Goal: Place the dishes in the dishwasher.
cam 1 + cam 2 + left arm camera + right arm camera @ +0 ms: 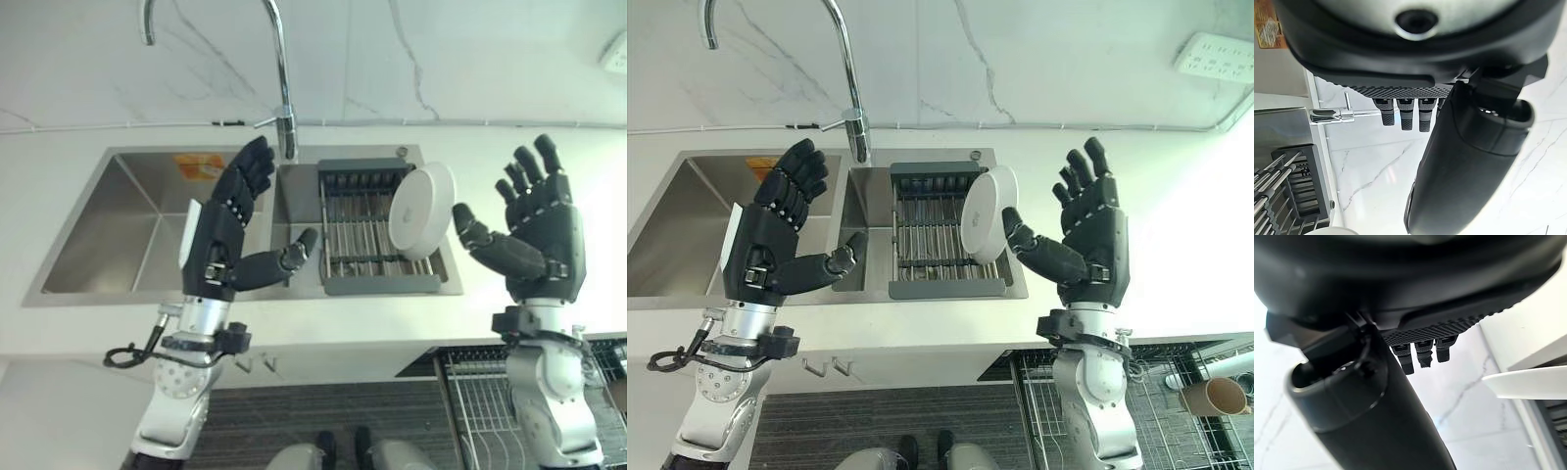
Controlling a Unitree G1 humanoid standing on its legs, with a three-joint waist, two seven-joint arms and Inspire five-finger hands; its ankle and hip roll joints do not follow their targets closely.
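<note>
A white plate (pixel 422 210) stands on edge in the dark dish rack (pixel 377 235) set in the right basin of the steel sink (pixel 108 230); the plate's rim shows in the right wrist view (pixel 1528 382). My left hand (pixel 227 230) is raised over the sink's middle, open, fingers straight and holding nothing. My right hand (pixel 537 230) is raised over the counter just right of the plate, open and empty, its thumb close to the plate's rim without touching. The dishwasher's wire rack (pixel 1058 411) shows below the counter edge at lower right.
A tall curved tap (pixel 281 88) rises behind the sink between the hands. An orange label is stuck on the back wall of the left basin. A tan cup (pixel 1213 396) lies in the dishwasher rack. A wall socket (pixel 1215 57) sits at upper right.
</note>
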